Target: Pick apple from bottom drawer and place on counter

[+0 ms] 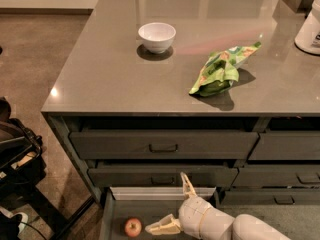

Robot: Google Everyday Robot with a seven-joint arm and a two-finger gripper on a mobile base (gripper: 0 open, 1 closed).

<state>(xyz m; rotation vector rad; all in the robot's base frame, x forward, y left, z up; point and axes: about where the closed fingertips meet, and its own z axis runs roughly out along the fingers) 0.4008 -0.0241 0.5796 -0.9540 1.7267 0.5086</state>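
The apple is small and red and lies on the floor of the open bottom drawer, near its left side. My gripper is over the drawer, just right of the apple. It is open, with one pale finger pointing up toward the drawer's back rim and the other finger reaching left, its tip a short gap from the apple. It holds nothing. The grey-brown counter lies above the drawer cabinet.
On the counter stand a white bowl, a green snack bag and a white container at the right edge. Two shut drawers sit above the open one. Dark equipment stands on the floor at left.
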